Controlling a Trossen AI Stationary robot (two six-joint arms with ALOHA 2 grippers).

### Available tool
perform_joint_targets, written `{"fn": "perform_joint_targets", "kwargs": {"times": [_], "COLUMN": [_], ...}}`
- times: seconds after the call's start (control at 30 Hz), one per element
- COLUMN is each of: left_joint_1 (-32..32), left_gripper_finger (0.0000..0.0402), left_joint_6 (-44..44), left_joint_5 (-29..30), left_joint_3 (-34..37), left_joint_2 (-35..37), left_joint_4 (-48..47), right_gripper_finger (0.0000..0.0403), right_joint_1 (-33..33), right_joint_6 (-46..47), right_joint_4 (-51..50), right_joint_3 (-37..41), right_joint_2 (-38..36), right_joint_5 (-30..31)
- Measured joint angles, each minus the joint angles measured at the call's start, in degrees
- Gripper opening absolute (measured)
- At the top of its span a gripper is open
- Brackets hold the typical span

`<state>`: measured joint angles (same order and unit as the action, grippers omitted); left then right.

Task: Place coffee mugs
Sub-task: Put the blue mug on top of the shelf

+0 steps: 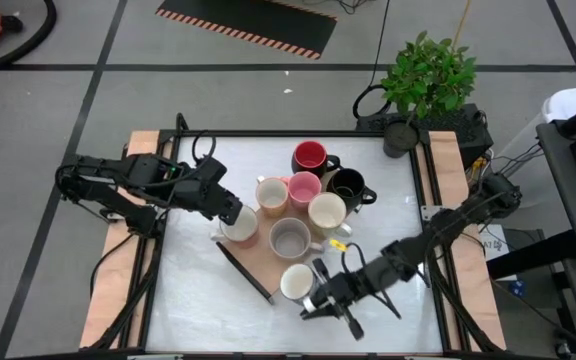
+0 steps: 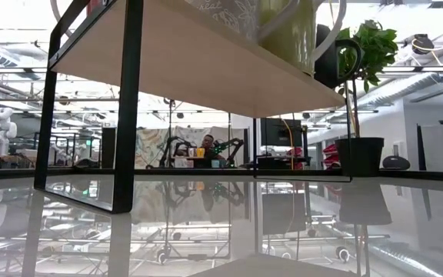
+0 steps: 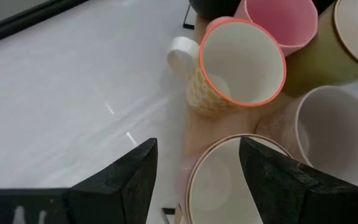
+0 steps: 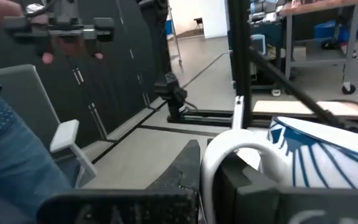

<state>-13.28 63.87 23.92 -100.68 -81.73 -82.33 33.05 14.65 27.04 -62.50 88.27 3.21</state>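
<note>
On the white counter (image 1: 198, 300), seven mugs stand clustered on a low wooden shelf board (image 1: 258, 255), and an eighth is at the right end effector. The red mug (image 1: 310, 156) and the black mug (image 1: 347, 186) sit at the far side, with the pink mug (image 1: 304, 188) just in front of the red one and left of the black one. The orange-rimmed mug (image 3: 238, 65) touches the pink one, and a larger cream mug (image 1: 327, 213) stands beside it. The grey mug (image 1: 289, 239) is near the middle of the board.

The left end effector (image 1: 230, 212) hangs over the cream mug (image 1: 240, 226) at the board's left end. In the left wrist view its fingers (image 3: 126, 177) are spread, one on each side of that mug's rim.

The right end effector (image 1: 320, 292) is pinching the white mug with blue lines (image 4: 322, 155) by its handle, at the board's near edge. A potted green plant (image 1: 426, 80) stands beyond the counter's far right corner.
</note>
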Motion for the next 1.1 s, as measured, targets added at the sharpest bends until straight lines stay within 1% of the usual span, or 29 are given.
{"fn": "perform_joint_targets", "kwargs": {"times": [0.27,0.4,0.47,0.57,0.7,0.8,1.1], "left_joint_1": [-0.85,-0.96,-0.96,-0.96,-0.96,-0.96,-0.96], "left_gripper_finger": [0.0232,0.0232,0.0232,0.0232,0.0232,0.0232,0.0232], "left_joint_6": [2.12,2.46,2.45,2.35,2.28,2.3,2.96], "left_joint_5": [0.21,0.75,0.81,1.28,1.4,1.4,1.38], "left_joint_3": [0.0,0.0,0.0,0.0,0.0,0.0,0.0], "left_joint_2": [0.0,0.0,0.0,0.0,0.0,0.0,0.0], "left_joint_4": [-0.02,-0.05,-0.06,-0.13,-0.32,-0.43,-0.5], "right_gripper_finger": [0.0003,0.0003,0.0003,0.0003,0.0003,0.0002,0.0004], "right_joint_1": [-5.88,-7.23,-7.27,-7.23,-7.21,-7.47,-8.83], "right_joint_6": [-5.68,-7.34,-7.47,-7.47,-7.89,-10.58,-15.09], "right_joint_4": [3.79,12.45,18.34,22.94,23.87,24.55,23.56], "right_joint_3": [0.0,0.0,0.0,0.0,0.0,0.0,0.0], "right_joint_2": [0.24,3.08,5.52,8.91,11.59,12.64,12.92], "right_joint_5": [-7.27,-10.56,-10.83,-10.82,-10.87,-10.83,-10.88]}}
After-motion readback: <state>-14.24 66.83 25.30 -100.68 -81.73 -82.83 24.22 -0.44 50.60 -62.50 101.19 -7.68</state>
